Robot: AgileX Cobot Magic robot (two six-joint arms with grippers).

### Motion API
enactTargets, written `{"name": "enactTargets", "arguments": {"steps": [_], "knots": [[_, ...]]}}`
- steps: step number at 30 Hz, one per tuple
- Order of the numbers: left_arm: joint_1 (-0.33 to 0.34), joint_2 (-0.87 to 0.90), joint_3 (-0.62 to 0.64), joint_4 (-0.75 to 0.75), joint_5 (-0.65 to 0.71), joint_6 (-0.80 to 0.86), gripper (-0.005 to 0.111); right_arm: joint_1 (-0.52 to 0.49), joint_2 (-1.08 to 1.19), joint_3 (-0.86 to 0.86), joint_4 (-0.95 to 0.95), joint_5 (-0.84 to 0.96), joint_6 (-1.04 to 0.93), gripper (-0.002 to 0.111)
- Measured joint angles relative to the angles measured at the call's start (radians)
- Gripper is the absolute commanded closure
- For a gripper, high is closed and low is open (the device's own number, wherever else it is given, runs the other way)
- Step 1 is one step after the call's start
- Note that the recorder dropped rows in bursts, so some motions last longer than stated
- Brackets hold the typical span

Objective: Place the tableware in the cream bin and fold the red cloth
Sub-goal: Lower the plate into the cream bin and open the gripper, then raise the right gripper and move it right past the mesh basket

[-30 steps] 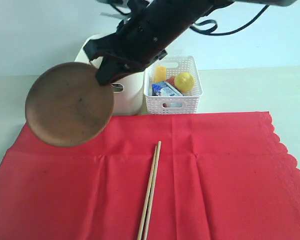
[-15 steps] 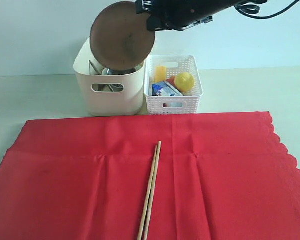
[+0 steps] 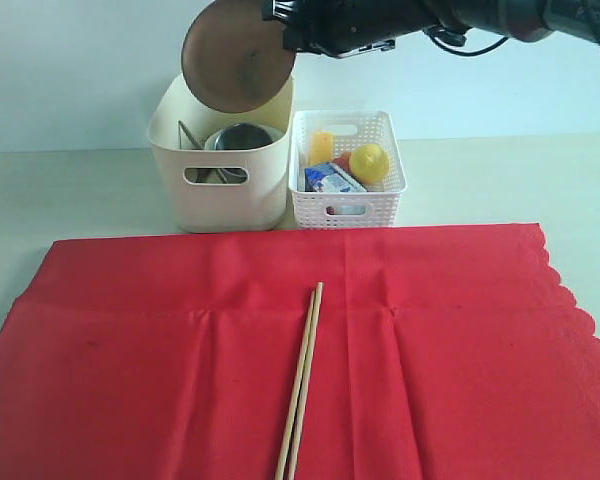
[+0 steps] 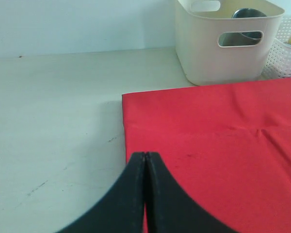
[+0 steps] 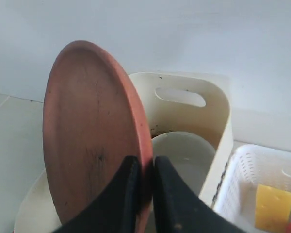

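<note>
My right gripper is shut on the rim of the round brown plate, held on edge above the cream bin. In the right wrist view the brown plate hangs over the cream bin, where a pale bowl lies. A steel cup shows inside the bin. Wooden chopsticks lie on the red cloth, which is spread flat. My left gripper is shut and empty, above the red cloth near its edge.
A white lattice basket with a lemon, cheese and a carton stands right of the bin. Pale tabletop lies bare beside the cloth. A wall is close behind the bins.
The right arm swung the plate level from the left over the cloth to above the cream bin. The left gripper's motion is not shown.
</note>
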Motion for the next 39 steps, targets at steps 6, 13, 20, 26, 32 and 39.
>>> {"name": "enactTargets", "arguments": {"steps": [6,13,20,26,32,39], "knots": [[0.0,0.0,0.0,0.0,0.0,0.0,0.107,0.0,0.085,-0.046,0.073,0.039,0.01,0.097],[0.0,0.0,0.0,0.0,0.0,0.0,0.107,-0.004,0.116,-0.048,0.07,0.052,0.078,0.068],[0.0,0.0,0.0,0.0,0.0,0.0,0.107,-0.02,0.107,-0.052,0.057,0.131,0.148,0.061],[0.0,0.0,0.0,0.0,0.0,0.0,0.107,-0.022,0.049,-0.052,0.044,0.259,0.149,0.061],[0.0,0.0,0.0,0.0,0.0,0.0,0.107,-0.022,-0.025,-0.052,0.01,0.396,0.146,0.069],[0.0,0.0,0.0,0.0,0.0,0.0,0.107,-0.022,-0.106,-0.029,-0.015,0.557,0.122,0.095]]}}
